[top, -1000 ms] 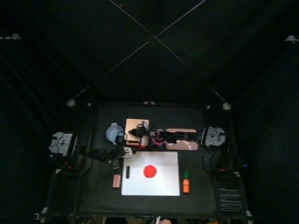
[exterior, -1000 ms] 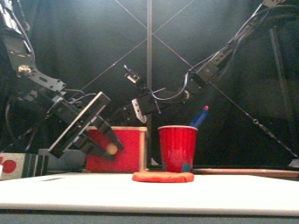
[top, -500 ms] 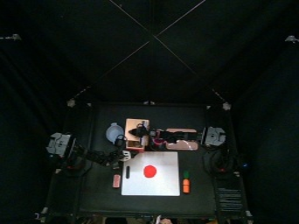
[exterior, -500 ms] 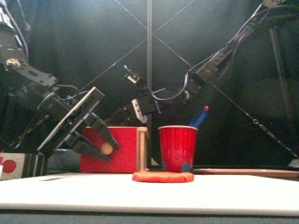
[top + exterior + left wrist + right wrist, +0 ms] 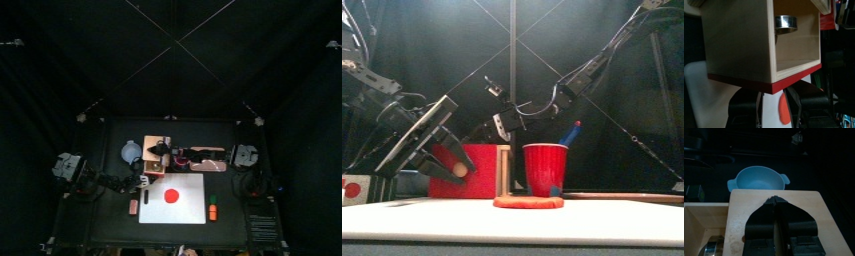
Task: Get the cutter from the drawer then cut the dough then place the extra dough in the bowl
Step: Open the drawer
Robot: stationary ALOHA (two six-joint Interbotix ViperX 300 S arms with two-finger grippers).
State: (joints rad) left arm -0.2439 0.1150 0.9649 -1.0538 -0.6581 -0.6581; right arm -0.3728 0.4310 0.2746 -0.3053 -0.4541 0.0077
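The left gripper (image 5: 452,168), clamped on the red drawer front (image 5: 482,172) of the pale wooden box (image 5: 811,213), has drawn it further toward the front view's lower left, baring the round metal cutter (image 5: 785,21) inside. The right gripper (image 5: 775,202), jaws together, rests on the box top

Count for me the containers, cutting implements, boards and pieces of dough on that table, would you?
Containers: 3 (blue-grey two-handled bowl, red cup, pale wooden box with a red drawer front)
Cutting implements seen: 2 (round metal cutter, blue toy knife)
Boards: 2 (white cutting board, brown board under the right arm)
Dough: 1 (flat red dough disc)
Total: 8
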